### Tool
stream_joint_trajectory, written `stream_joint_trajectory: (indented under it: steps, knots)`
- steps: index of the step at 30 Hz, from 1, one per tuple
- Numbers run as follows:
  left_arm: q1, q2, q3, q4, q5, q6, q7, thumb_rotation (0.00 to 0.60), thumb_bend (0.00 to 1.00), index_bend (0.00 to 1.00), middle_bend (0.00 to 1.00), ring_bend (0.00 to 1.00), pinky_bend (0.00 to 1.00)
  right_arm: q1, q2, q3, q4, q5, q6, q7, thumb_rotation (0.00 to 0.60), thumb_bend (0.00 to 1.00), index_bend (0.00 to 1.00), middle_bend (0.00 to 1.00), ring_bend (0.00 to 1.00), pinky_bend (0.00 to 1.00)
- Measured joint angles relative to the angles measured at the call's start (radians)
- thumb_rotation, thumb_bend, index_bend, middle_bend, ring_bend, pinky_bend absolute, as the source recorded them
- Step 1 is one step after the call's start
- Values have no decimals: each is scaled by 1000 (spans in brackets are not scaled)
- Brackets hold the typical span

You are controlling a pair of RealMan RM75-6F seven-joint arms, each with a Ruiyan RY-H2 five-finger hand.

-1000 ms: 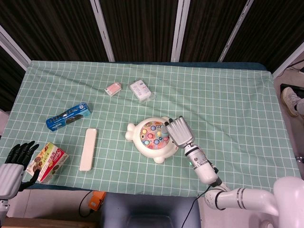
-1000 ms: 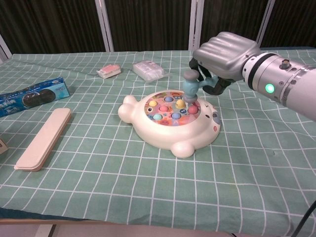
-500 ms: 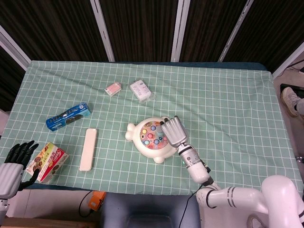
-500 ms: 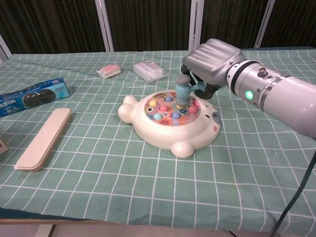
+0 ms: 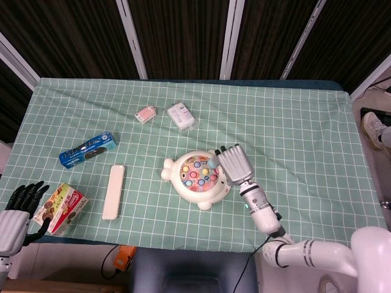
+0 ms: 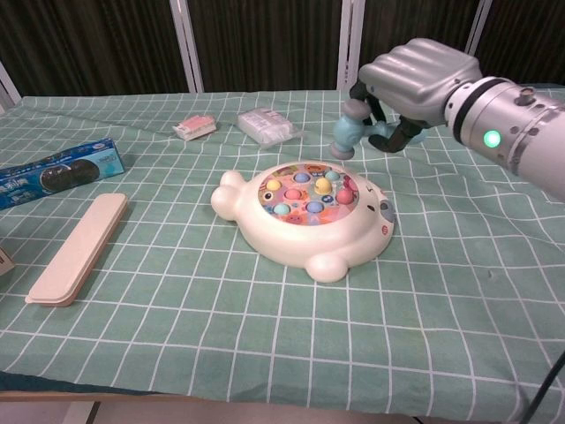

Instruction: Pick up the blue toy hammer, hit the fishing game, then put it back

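Note:
The white fish-shaped fishing game (image 5: 194, 177) (image 6: 305, 216) lies mid-table, its round top full of coloured pegs. My right hand (image 5: 233, 163) (image 6: 420, 78) grips the handle of the blue toy hammer (image 6: 350, 131) (image 5: 211, 162). The hammer head hangs in the air above the game's far right rim, clear of the pegs. My left hand (image 5: 23, 200) shows only in the head view, off the table's front left corner, fingers apart and holding nothing.
A cream flat case (image 5: 113, 191) (image 6: 76, 248) lies left of the game. A blue biscuit box (image 5: 88, 149) (image 6: 55, 172) sits farther left. A pink packet (image 5: 145, 114) and a white packet (image 5: 182, 115) lie behind. A snack box (image 5: 62, 208) sits by my left hand.
The right hand has lifted the hammer up and to the right, off the game's pegs, after bringing it down on them half a second ago. The left hand has not moved.

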Motion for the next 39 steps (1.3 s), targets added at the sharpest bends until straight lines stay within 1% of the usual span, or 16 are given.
stream_joint_trajectory:
  steps: [2,5,8,14,19,24,27,39]
  knots:
    - [1,-1,1,-1,2,1,5,600,416,0,39,23,40,-17,23,-7,-2,-10,5,31,600,551,977,718,772,782]
    - [1,-4,2,-4,3,1,18,600,415,0,39,23,40,-50,63,-25,16,-31,7,110,600,549,977,717,772,781]
    - [1,-8,2,-6,2,-2,31,600,415,0,39,23,40,-80,89,-46,76,-58,0,207,600,549,977,717,772,782]
    - [-5,-16,1,-12,-2,-18,56,600,416,0,39,23,40,-126,86,-81,288,-102,-37,387,600,549,977,717,772,782]
    - [-12,-22,0,-16,-7,-32,74,600,416,0,39,23,40,-149,37,-98,467,-142,-77,519,600,549,975,717,772,782]
    - [-15,-25,0,-17,-12,-41,81,600,417,0,39,23,40,-161,-27,-106,593,-173,-117,585,600,537,963,717,769,782]
    - [-16,-25,0,-17,-12,-44,83,600,417,0,39,24,40,-166,-57,-108,642,-185,-139,607,600,530,959,718,765,782]
    - [-19,-27,2,-19,-15,-51,91,600,416,0,44,24,40,-173,-112,-91,735,-218,-173,669,600,494,951,717,760,781]
